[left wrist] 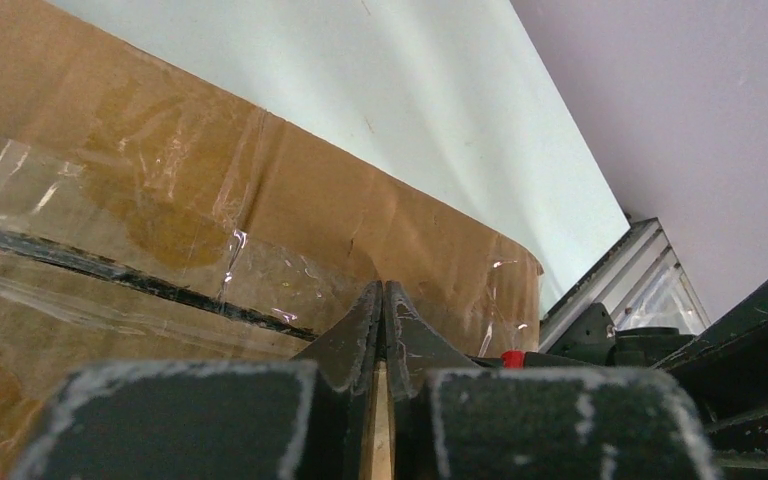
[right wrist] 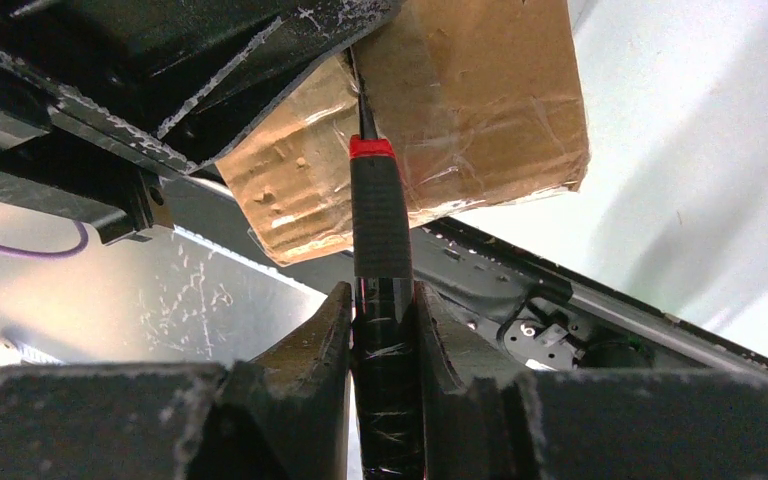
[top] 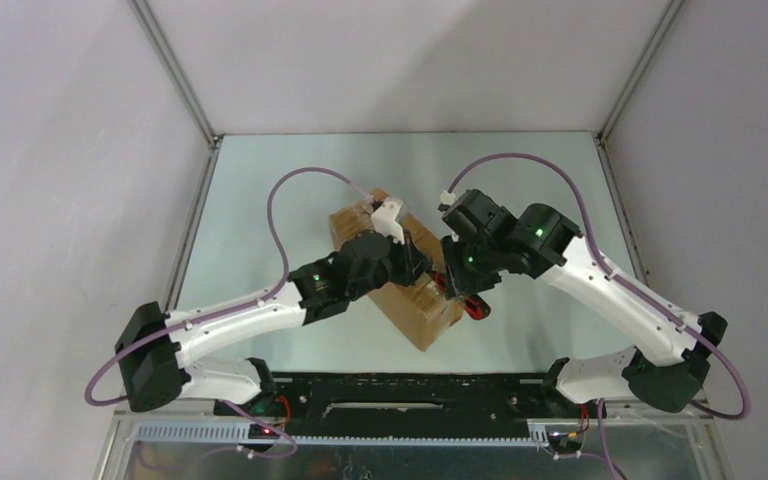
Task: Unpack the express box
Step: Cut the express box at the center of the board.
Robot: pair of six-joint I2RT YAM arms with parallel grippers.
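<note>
The express box [top: 417, 305], brown cardboard under clear tape, lies slantwise in the middle of the table. My left gripper [top: 416, 266] rests on its top, and in the left wrist view its fingertips [left wrist: 382, 292] meet, shut and empty, just above the taped flap seam [left wrist: 110, 268] of the box [left wrist: 360, 210]. My right gripper [right wrist: 382, 296] is shut on a black-handled cutter with a red collar [right wrist: 378, 215]. The cutter's thin blade [right wrist: 364, 112] is in the seam on the box's top face, near its end. From above, the right gripper [top: 463, 288] sits at the box's right end.
The left arm's black wrist [right wrist: 160, 60] hangs over the box close to the cutter. Grey walls and metal frame posts [top: 175, 70] bound the pale green table [top: 260, 200]. A black rail [top: 410, 395] runs along the near edge. Purple cables [top: 278, 215] loop above both arms.
</note>
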